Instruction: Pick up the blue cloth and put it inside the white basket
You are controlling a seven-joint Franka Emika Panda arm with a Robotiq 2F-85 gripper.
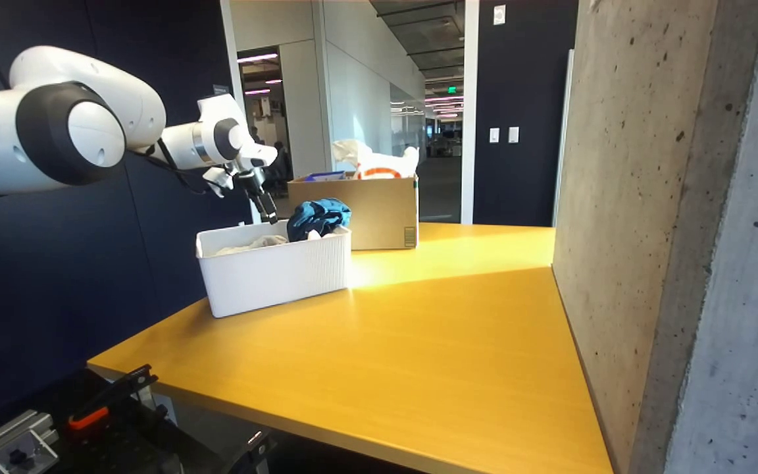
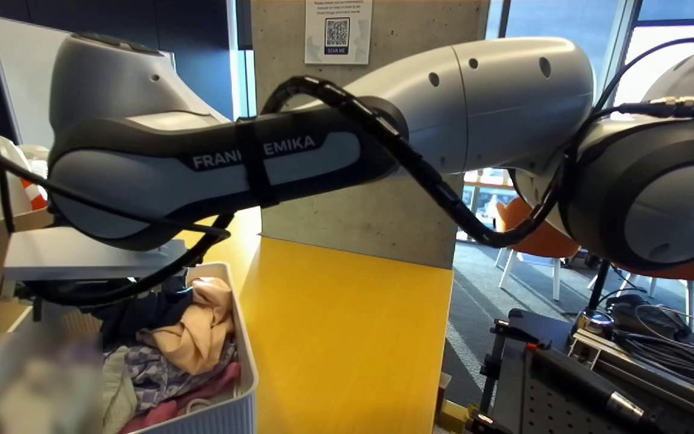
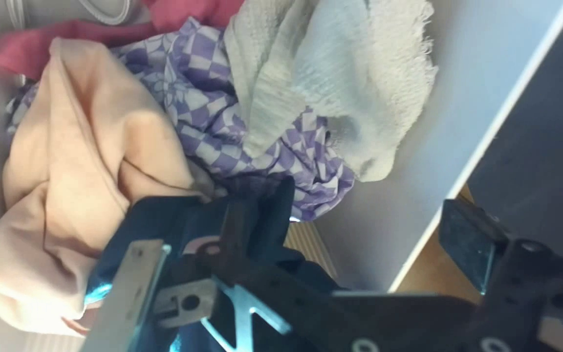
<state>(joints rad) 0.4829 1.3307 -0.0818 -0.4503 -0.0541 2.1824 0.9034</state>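
The blue cloth lies bunched inside the white basket, at the end near the cardboard box, and rises above the rim. It looks dark navy in an exterior view, partly hidden by the arm. In the wrist view the blue cloth is partly behind the gripper's left-hand finger. The basket rim also shows there. My gripper points down over the basket's back edge. In the wrist view the gripper is open with nothing between its fingers, one inside the basket, the other beyond the rim.
The basket also holds a peach cloth, a purple checkered cloth, a cream cloth and a pink cloth. A cardboard box with bags stands behind it on the yellow table. A concrete pillar borders the table.
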